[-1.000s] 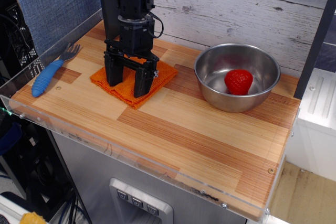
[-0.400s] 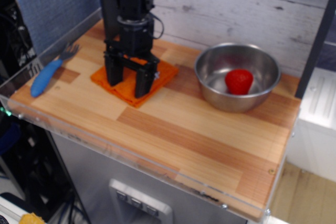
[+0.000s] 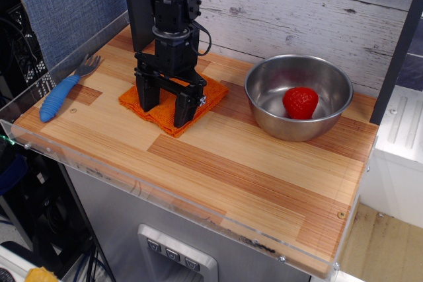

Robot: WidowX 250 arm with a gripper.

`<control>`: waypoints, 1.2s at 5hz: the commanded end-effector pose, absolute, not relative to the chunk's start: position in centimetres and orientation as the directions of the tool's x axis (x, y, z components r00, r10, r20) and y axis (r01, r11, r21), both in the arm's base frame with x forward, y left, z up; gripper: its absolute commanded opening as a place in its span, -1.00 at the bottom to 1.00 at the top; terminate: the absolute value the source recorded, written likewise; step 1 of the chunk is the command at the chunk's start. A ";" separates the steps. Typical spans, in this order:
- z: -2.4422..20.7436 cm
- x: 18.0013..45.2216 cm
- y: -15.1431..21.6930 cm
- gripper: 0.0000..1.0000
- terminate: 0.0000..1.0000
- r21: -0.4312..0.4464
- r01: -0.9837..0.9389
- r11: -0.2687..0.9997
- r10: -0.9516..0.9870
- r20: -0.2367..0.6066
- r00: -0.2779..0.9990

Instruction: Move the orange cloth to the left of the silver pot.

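Orange and bumpy, the orange cloth (image 3: 173, 99) lies folded on the wooden surface (image 3: 218, 156), near the back edge and closer to the left end than the right. It lies flat, with one corner pointing toward the front edge.

The black end effector (image 3: 167, 102) stands right over the cloth. Its two fingers (image 3: 184, 106) point straight down, spread apart, and their tips reach the cloth (one near the left part, one near the front corner). The fingers are not squeezing anything; the cloth just lies under them.

The silver pot (image 3: 299, 97) sits to the right of the cloth, near the back right corner of the surface. There is a strip of bare wood between the cloth and the pot, so they do not touch. A red strawberry (image 3: 300, 102) rests inside the pot.

A fork with a blue handle (image 3: 61, 92) lies near the left edge of the surface, apart from the cloth.
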State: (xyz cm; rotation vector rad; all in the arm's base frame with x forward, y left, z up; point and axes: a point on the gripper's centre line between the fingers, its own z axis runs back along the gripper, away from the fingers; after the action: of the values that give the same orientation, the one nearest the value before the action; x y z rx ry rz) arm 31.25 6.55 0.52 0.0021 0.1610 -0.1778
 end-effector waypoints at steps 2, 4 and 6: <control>1.5 33.0 6.5 1.00 -1.00 0.012 0.166 0.986 -0.164 -0.105 0.981; 2.0 34.3 6.6 1.00 -1.00 0.038 0.147 0.988 -0.144 -0.072 0.987; 3.3 34.7 7.0 1.00 -1.00 0.038 0.114 0.993 -0.113 -0.028 0.993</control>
State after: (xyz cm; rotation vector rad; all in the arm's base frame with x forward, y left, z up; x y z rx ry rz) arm 34.25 6.56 1.17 0.0194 0.0860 -0.1159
